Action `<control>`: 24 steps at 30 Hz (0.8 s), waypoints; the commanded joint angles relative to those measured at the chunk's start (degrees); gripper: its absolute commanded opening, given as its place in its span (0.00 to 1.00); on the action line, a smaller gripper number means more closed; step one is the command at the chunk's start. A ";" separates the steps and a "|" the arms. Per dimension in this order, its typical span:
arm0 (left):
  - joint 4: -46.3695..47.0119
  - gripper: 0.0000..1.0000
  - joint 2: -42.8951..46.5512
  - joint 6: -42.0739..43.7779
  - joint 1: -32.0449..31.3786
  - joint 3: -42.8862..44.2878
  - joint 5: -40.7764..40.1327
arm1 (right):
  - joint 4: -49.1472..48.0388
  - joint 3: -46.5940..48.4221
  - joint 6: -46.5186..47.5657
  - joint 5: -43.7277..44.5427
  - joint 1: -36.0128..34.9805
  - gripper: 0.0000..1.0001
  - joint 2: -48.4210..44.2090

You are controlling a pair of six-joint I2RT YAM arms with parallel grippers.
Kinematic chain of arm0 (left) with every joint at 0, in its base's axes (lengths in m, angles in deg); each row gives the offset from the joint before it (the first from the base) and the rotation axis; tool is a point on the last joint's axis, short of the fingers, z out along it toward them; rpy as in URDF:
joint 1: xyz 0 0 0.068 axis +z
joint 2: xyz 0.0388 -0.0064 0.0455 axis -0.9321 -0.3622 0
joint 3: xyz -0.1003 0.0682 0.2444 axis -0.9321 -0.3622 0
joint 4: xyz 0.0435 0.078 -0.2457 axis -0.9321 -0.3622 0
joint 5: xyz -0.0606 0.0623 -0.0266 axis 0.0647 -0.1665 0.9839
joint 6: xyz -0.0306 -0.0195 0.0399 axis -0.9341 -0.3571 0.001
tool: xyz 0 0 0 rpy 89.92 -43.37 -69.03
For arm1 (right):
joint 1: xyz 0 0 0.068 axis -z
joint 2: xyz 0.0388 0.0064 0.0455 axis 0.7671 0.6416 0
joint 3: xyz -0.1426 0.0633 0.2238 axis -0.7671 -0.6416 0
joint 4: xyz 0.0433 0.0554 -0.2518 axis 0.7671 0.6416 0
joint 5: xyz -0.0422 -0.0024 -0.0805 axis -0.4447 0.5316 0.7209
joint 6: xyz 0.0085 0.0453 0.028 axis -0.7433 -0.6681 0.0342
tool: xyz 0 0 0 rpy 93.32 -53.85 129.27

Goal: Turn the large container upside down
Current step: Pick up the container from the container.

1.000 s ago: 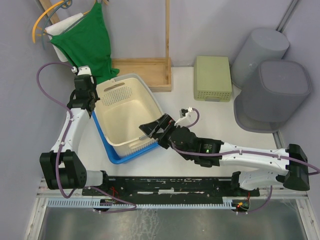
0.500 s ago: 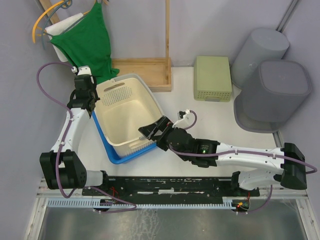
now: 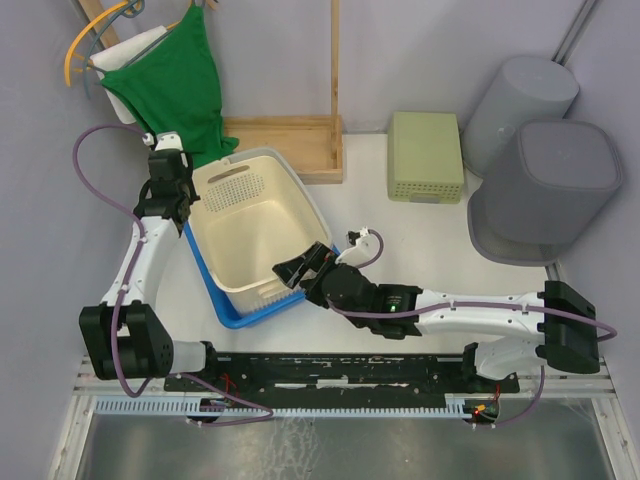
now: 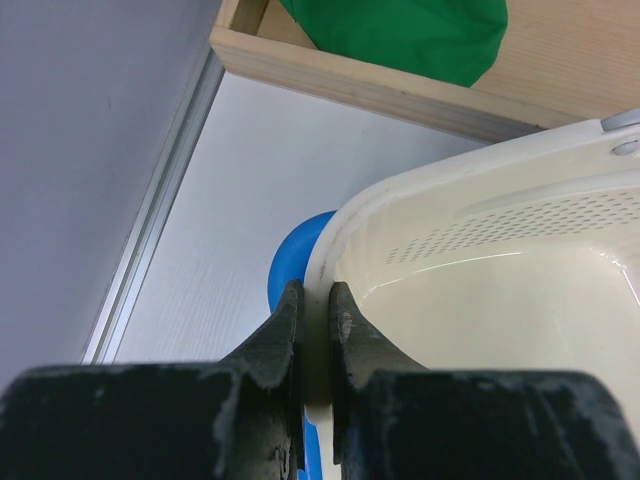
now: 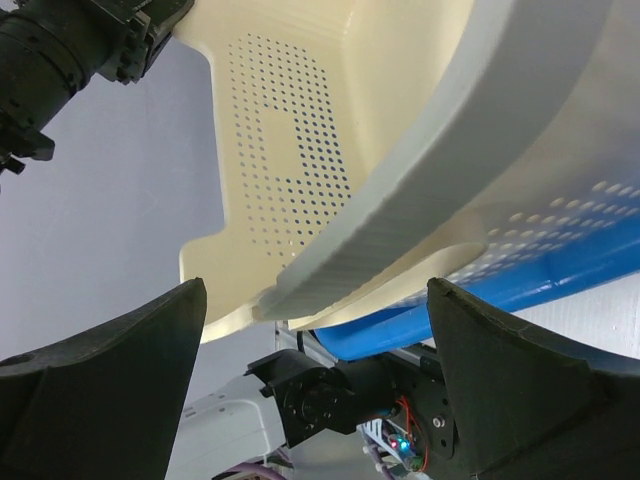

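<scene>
large container (image 3: 255, 225): cream plastic tub with perforated end walls, open side up, so not flipped. It sits left of centre on the table, nested in a blue tray (image 3: 225, 305) that peeks out along its left and near sides.
container tilt: looks roughly level from the top camera, can't say more than that.
left gripper (image 4: 315, 300): clamped on the tub's rim at the far-left corner, one finger inside the wall and one outside, jaws nearly closed with just the rim between them. In the top view it's at (image 3: 185, 200).
right gripper (image 5: 315, 300): spread wide open at the near-right corner of the tub (image 5: 330, 150), holding nothing. The rim runs through the gap between the two fingers (image 5: 110, 370), and neither one seems to press on it. In the top view it's at (image 3: 300, 270).
blue tray, wrist views: rounded corner just under the rim by the left gripper (image 4: 295, 270), and a blue edge below the tub by the right one (image 5: 480, 300).
wooden frame (image 3: 290, 145): just behind the tub's far end.
green cloth (image 3: 180, 80): hanging at the far left, draped down to the frame.
pale green box (image 3: 427, 155): far side, right of the frame, well apart from the tub.
grey bins (image 3: 550, 190): two of them at the far right, upside down, one behind the other.
</scene>
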 commanded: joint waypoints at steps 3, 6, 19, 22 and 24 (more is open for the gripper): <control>-2.93 0.03 5.11 2.97 -0.27 -0.80 3.89 | -5.77 0.88 2.03 4.32 -0.35 1.00 1.81; -4.64 0.03 6.72 3.70 -0.24 -1.34 6.00 | -6.32 1.57 2.27 6.39 -0.14 1.00 3.08; -11.28 0.41 9.46 8.72 -0.27 -1.72 14.48 | -1.86 5.03 1.70 15.11 3.55 1.00 7.05; -11.62 0.56 8.60 8.83 -0.28 2.26 15.24 | 0.38 5.67 0.47 13.41 4.84 1.00 6.98; -12.57 0.59 7.83 8.85 -0.28 5.90 14.92 | 1.83 6.10 -1.04 14.13 5.37 1.00 6.65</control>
